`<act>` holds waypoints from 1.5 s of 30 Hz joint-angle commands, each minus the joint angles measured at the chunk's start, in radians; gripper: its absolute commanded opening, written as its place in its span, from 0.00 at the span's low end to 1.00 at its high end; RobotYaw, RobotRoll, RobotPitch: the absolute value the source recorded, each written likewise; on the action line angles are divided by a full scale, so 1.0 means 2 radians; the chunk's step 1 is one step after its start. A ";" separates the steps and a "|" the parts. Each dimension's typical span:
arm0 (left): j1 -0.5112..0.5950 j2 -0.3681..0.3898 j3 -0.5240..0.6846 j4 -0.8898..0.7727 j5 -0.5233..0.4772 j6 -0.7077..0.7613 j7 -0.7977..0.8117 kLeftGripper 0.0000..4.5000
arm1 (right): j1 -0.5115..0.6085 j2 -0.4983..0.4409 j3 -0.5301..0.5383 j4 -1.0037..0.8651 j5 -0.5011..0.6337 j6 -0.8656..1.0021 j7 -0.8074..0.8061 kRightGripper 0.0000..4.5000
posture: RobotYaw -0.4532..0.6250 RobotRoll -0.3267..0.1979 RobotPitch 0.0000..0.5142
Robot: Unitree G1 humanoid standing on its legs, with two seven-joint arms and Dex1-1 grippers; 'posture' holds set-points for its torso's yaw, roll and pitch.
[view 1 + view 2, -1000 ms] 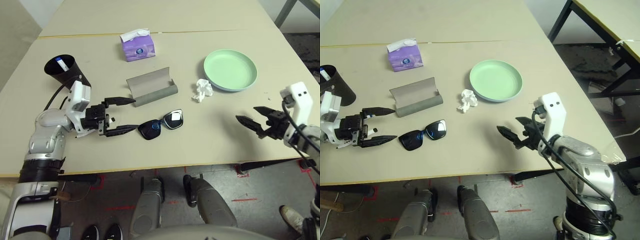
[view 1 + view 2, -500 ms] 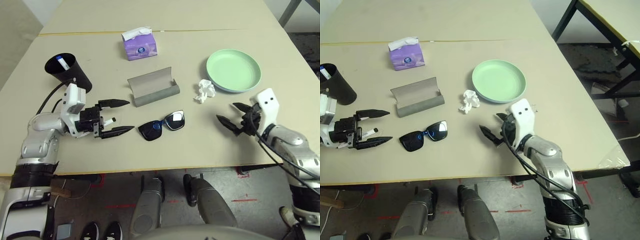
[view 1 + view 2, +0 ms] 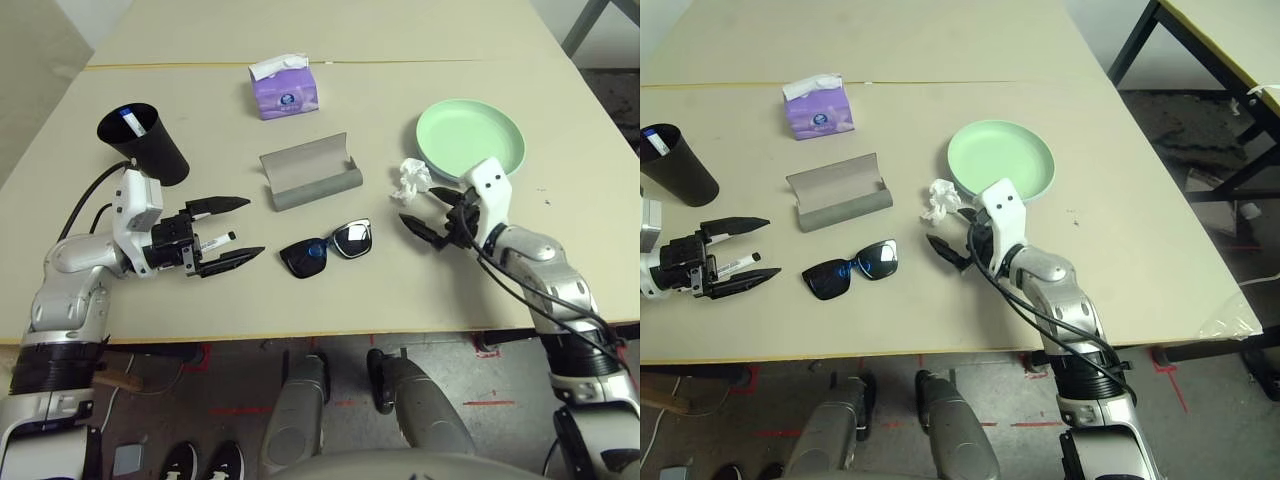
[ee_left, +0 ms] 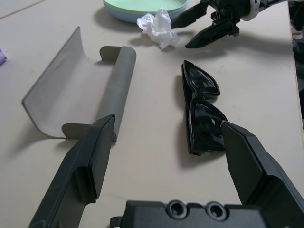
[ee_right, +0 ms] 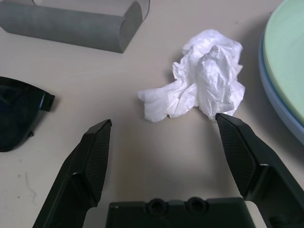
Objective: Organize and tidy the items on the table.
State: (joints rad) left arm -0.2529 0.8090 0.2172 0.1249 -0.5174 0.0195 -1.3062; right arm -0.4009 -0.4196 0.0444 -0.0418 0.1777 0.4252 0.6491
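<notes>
while both claws gape, crumpled white tissue, glossy black sunglasses, curved grey case

The floor is dark grey, with red tape marks under the table's near edge. Another table with black legs stands off to the right.

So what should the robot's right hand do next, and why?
Probably ease the right gripper a little further forward, then close on the crumpled tissue. Its black fingers stand wide open and empty, pointing at the tissue, which lies loose on the table just ahead of the tips, beside the green plate. Nothing sits between them.
</notes>
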 commanded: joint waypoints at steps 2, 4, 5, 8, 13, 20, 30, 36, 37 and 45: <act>0.008 0.001 0.004 -0.011 -0.003 0.005 -0.001 1.00 | 0.003 -0.009 -0.003 0.005 0.002 -0.006 0.003 0.99 | 0.43 0.62 0.49; 0.006 0.000 0.003 -0.011 -0.003 0.006 -0.001 1.00 | 0.002 -0.012 -0.001 0.004 0.001 -0.006 0.004 0.99 | 0.42 0.62 0.50; 0.004 -0.001 0.002 -0.011 -0.004 0.007 -0.001 1.00 | 0.002 -0.014 0.000 0.004 0.000 -0.007 0.004 0.99 | 0.42 0.62 0.50; 0.001 -0.002 0.001 -0.012 -0.005 0.009 -0.003 1.00 | 0.002 -0.016 -0.001 -0.001 0.001 -0.004 0.004 0.99 | 0.42 0.62 0.50; -0.002 -0.004 -0.003 -0.011 -0.005 0.010 -0.005 1.00 | -0.003 -0.013 -0.006 0.010 0.001 -0.008 -0.005 0.99 | 0.41 0.62 0.50; -0.004 -0.007 -0.005 -0.012 -0.004 0.012 -0.006 1.00 | -0.031 0.007 0.003 0.044 -0.005 -0.020 -0.023 0.99 | 0.41 0.62 0.50; 0.006 -0.009 0.003 -0.023 -0.005 0.015 0.002 1.00 | -0.054 0.031 0.012 0.076 -0.008 -0.035 -0.028 0.99 | 0.43 0.62 0.49; 0.008 -0.012 0.006 -0.030 -0.008 0.015 0.010 1.00 | -0.056 0.031 0.014 0.077 -0.003 -0.042 -0.015 0.78 | 0.43 0.62 0.47; 0.008 -0.013 0.005 -0.031 -0.008 0.016 0.011 1.00 | -0.056 0.030 0.012 0.075 0.000 -0.041 -0.013 0.67 | 0.43 0.62 0.47; 0.007 -0.018 -0.001 -0.030 -0.007 0.014 0.014 1.00 | -0.053 0.023 0.005 0.063 0.005 -0.035 -0.004 0.00 | 0.42 0.62 0.47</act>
State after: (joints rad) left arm -0.2537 0.7732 0.2200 0.0793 -0.5364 0.0454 -1.2773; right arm -0.5149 -0.3662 0.0600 0.1016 0.1805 0.3516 0.6330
